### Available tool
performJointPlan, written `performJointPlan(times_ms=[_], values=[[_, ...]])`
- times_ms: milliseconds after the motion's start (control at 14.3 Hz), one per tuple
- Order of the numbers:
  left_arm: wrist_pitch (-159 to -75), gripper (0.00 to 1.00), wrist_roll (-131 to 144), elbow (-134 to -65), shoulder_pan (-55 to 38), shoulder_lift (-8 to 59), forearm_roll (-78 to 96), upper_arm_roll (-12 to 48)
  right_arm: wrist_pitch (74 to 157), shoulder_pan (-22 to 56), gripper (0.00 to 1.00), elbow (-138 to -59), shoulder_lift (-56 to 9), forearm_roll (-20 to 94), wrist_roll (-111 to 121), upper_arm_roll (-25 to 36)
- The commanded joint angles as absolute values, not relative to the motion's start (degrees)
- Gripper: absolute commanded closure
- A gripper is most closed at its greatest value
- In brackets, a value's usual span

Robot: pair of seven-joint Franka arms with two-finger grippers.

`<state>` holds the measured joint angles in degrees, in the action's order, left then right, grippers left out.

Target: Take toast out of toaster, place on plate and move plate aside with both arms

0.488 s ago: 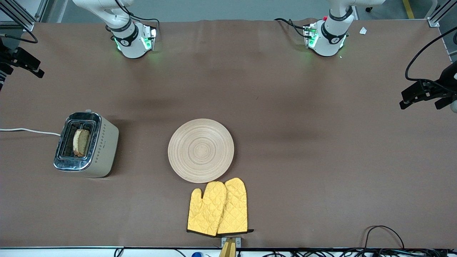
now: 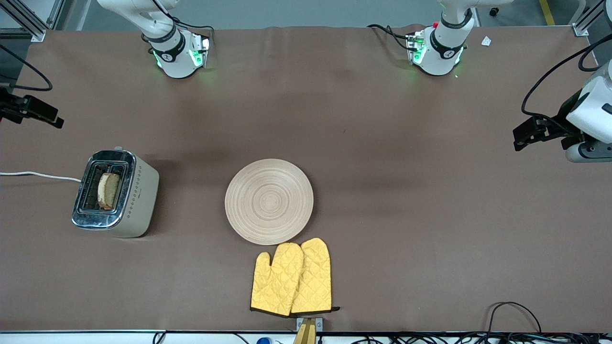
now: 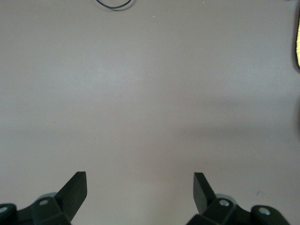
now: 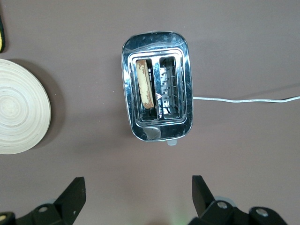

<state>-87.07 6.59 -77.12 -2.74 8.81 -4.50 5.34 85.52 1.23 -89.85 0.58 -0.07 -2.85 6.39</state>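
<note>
The toast (image 2: 109,190) stands upright in one slot of the silver toaster (image 2: 116,193) toward the right arm's end of the table. The right wrist view shows the toast (image 4: 145,89) in the toaster (image 4: 183,101). The round wooden plate (image 2: 269,201) lies bare mid-table and also shows in the right wrist view (image 4: 18,112). My right gripper (image 2: 31,111) hangs open and empty over the table's edge near the toaster, its jaws (image 4: 138,190) wide apart. My left gripper (image 2: 535,133) hangs open and empty over bare table at the left arm's end, its fingers (image 3: 75,190) spread.
Two yellow quilted oven mitts (image 2: 292,278) lie just nearer the front camera than the plate. The toaster's white cord (image 2: 38,175) runs off the table's end. Black cables (image 2: 514,310) lie at the front edge by the left arm's end.
Both grippers have shifted. The left arm has swung in over the table, its white wrist now showing. The right gripper has moved lower in the front view, toward the toaster.
</note>
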Motion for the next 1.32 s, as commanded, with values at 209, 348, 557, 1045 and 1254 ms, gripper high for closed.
performJointPlan(times_ms=[209,348,557,1045,1254], values=[[-86.4,0.0,6.5,-76.02,-1.93,7.91,-3.87,5.71,83.14,0.18,0.0,-88.33,0.97,1.67,-2.64,5.89],[-86.31,0.0,5.54,-76.03,-1.06,7.91,-2.04,5.71,83.58,0.09,0.0,-88.33,0.97,1.93,-2.64,5.98],[-86.31,0.0,2.2,-76.38,0.09,7.91,-0.97,5.71,84.02,0.35,0.0,-88.51,0.88,1.93,-2.64,5.89],[-83.14,0.0,2.29,-76.55,0.09,7.82,-0.7,5.71,86.39,0.61,0.0,-89.3,-1.14,1.93,-2.55,5.8],[-82.18,0.0,1.67,-76.64,0.26,8.17,-0.7,5.71,89.29,0.88,0.0,-90.52,-2.2,1.93,-2.55,5.71]])
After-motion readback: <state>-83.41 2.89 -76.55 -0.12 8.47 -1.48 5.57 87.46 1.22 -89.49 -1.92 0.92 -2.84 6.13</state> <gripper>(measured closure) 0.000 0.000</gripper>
